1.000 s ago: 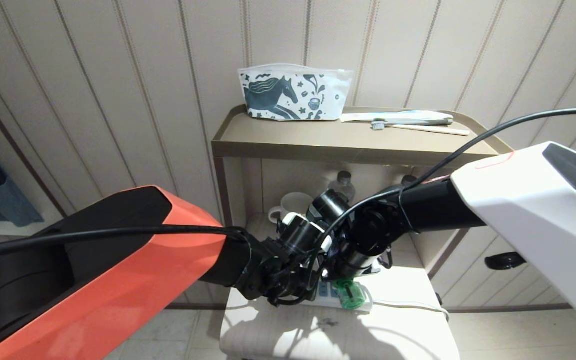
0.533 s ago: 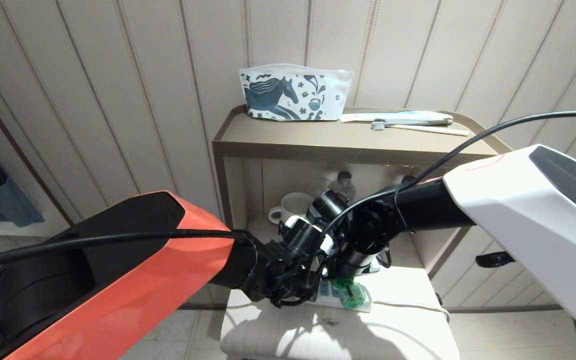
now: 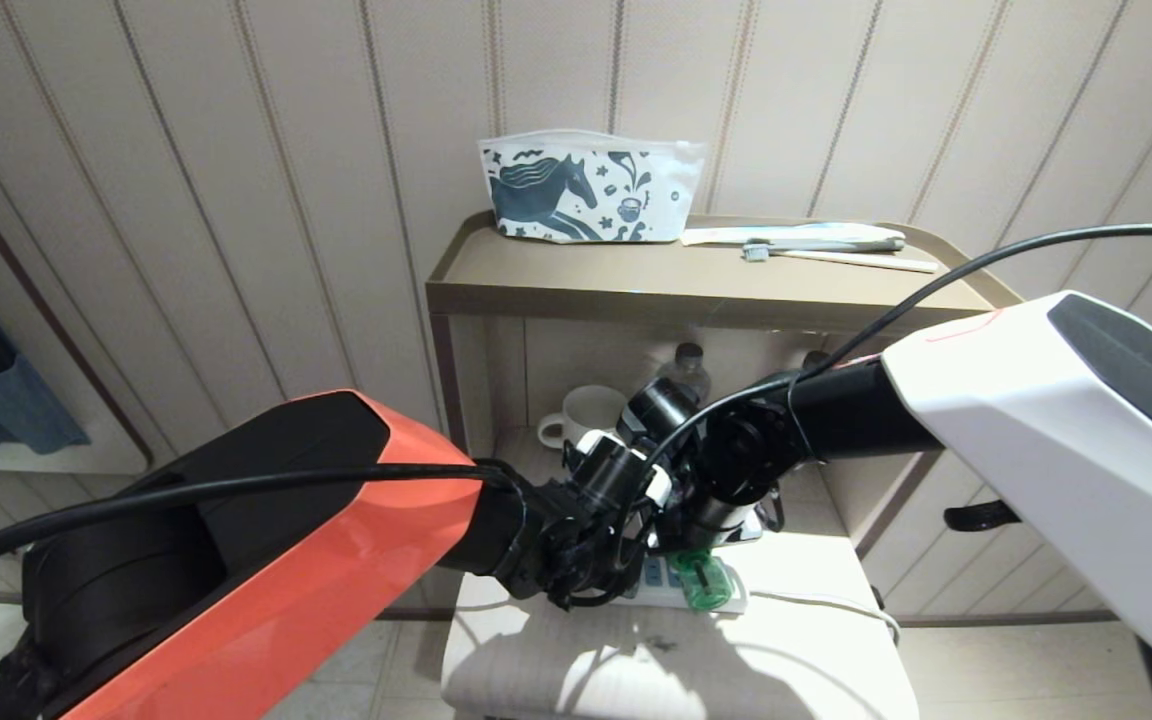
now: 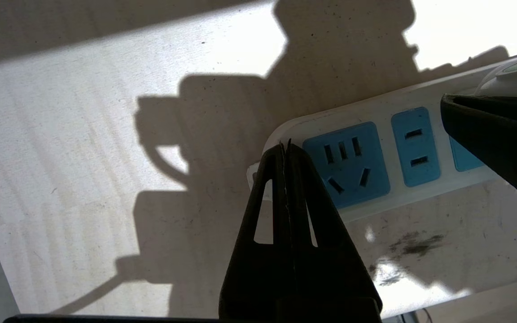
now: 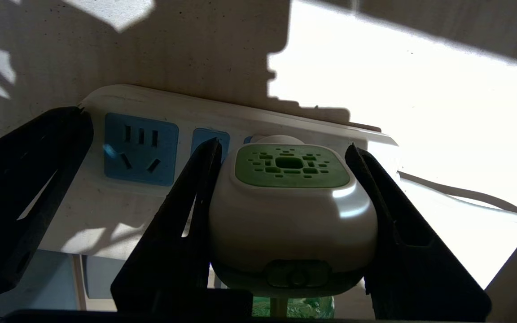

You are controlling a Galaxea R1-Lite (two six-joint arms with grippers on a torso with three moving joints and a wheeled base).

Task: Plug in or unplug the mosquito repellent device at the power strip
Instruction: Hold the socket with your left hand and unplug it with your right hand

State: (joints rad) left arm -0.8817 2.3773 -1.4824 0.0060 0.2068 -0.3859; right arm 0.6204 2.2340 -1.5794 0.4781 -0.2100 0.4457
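Observation:
The white power strip (image 4: 370, 110) with light-blue socket panels lies on a pale tabletop (image 3: 796, 670). The mosquito repellent device (image 5: 292, 211), a white head with a green vented top, sits against the strip's panel nearest the cord; its prongs are hidden. In the head view its green bottle (image 3: 701, 587) shows over the strip (image 3: 731, 603). My right gripper (image 5: 283, 148) is shut on the device's head, one finger on each side. My left gripper (image 4: 285, 146) is shut and empty, its tips over the strip's other end beside the three-hole socket (image 4: 346, 163).
The strip's thin white cord (image 3: 826, 603) runs off to the right. Behind stands a brown shelf unit (image 3: 636, 290) with a horse-print pouch (image 3: 586, 190) and a toothbrush (image 3: 836, 255) on top, and a mug (image 3: 586, 412) and a water bottle (image 3: 686, 365) below. A dark smudge (image 3: 656, 645) marks the tabletop.
My left arm's orange shell has edged forward and to the right. Both grippers, the device and the strip stay about where they were.

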